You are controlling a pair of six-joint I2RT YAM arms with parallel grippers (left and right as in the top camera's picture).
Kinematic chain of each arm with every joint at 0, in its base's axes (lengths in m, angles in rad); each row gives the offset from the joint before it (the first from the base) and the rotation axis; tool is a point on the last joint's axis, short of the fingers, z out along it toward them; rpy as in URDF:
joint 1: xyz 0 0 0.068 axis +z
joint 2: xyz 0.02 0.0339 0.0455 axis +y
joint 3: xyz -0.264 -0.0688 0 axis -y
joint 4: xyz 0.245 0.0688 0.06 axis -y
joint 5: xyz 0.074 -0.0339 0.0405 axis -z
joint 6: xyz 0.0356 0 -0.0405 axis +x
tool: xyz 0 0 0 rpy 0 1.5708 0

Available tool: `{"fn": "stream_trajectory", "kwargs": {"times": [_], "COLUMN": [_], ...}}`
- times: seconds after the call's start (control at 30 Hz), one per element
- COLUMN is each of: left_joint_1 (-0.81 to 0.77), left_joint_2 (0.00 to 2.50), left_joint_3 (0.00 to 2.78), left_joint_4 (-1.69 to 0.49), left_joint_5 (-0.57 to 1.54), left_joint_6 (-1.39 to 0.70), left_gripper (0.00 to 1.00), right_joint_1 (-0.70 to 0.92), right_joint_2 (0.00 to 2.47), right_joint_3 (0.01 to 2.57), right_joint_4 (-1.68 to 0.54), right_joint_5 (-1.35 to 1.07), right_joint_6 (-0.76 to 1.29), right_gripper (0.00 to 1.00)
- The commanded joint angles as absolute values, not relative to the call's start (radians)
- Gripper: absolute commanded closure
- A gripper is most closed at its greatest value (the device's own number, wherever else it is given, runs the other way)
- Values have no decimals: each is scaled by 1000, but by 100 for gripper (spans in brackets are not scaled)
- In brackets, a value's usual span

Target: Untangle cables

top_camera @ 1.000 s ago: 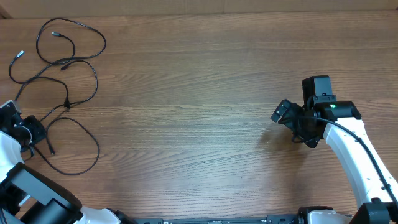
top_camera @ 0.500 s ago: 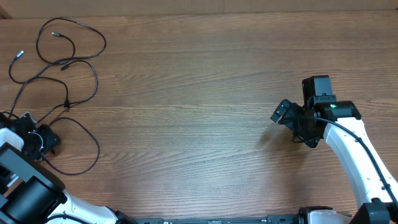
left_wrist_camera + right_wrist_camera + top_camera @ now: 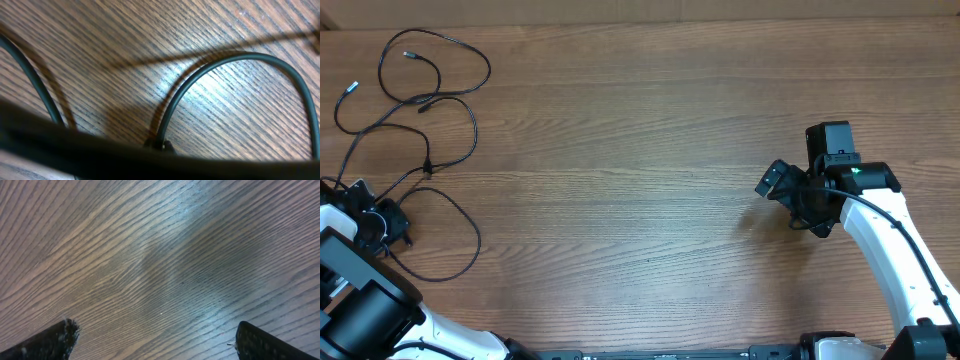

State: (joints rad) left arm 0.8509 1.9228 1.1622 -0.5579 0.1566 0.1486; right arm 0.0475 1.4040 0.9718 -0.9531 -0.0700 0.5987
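At nine o'clock on the table [image 3: 640, 150], where the cables [image 3: 428, 165] sprawl in loops, the left gripper [image 3: 380, 225], its jaws now shut, is down at one of them; the right gripper [image 3: 157, 339] hangs spread at three o'clock.

You see thin black flexible cables [image 3: 428, 100] lying in loose, overlapping loops at the counter's far-left corner.

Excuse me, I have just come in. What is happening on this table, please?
Two robot arms have the job of untangling thin black cables, which lie in loose loops at the left end of the wooden table. The left pincer is down at the lowest loop, very close to the cord; I cannot tell whether it grips it. The right pincer is open over bare wood, far from the cables.
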Motion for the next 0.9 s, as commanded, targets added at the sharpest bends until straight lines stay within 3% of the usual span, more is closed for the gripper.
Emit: {"fn": "stream_trajectory", "kwargs": {"times": [0.0,0.33,0.87], "left_joint_1": [849,849,919], "left_joint_2": [1971,1885,1661], "left_joint_3": [1156,1281,1283], "left_joint_4": [-599,-823,-913], "left_joint_5": [118,-123,-224], "left_joint_6": [126,-208,-292], "left_gripper": [96,96,96], "right_joint_1": [44,44,44], "right_joint_2": [1405,1405,1405], "right_joint_3": [975,975,975], "right_joint_4": [-948,-948,-948], "right_joint_5": [-56,-56,-56], "right_joint_6": [597,597,597], "right_gripper": [0,0,0]}}
